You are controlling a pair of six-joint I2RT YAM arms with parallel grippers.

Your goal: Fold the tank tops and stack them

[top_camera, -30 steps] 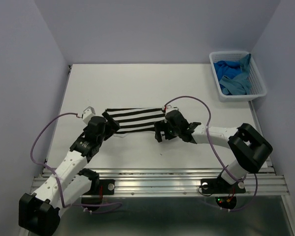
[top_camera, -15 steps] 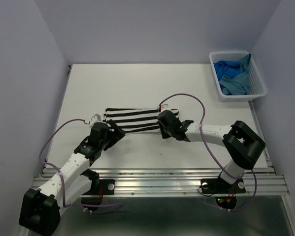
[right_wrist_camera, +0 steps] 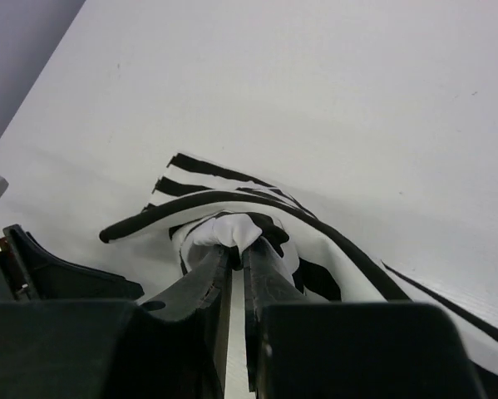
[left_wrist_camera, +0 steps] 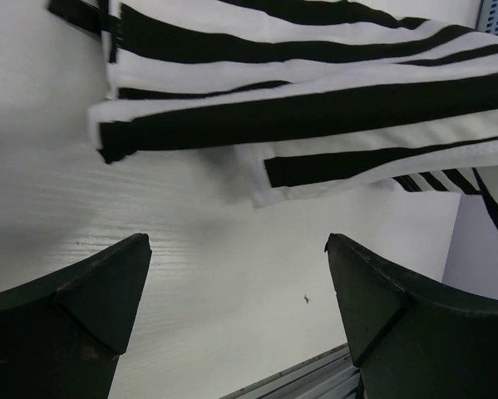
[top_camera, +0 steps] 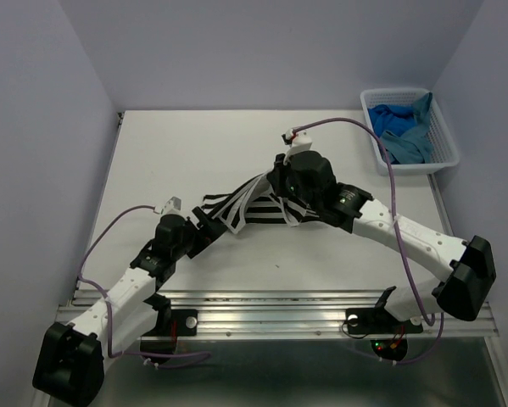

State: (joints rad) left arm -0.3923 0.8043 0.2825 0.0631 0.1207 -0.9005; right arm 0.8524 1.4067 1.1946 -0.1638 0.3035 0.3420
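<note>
On the white surface (top_camera: 194,144), near the middle, the striped tank top (top_camera: 237,210) is tented up at one end; I judge it light, limp and quick to slump, best taken at a hem or corner, pinching through all layers. The blue tank tops (top_camera: 402,127) lie bunched in the basket (top_camera: 415,168), far right. My right gripper (right_wrist_camera: 236,253) has its fingers clamped on a wad of striped cloth; my left gripper (left_wrist_camera: 238,243) hovers by the low edge, fingers wide apart. No label or writing I can read

Soft striped cloth top (top_camera: 241,210); matt white table (top_camera: 194,144)
</note>
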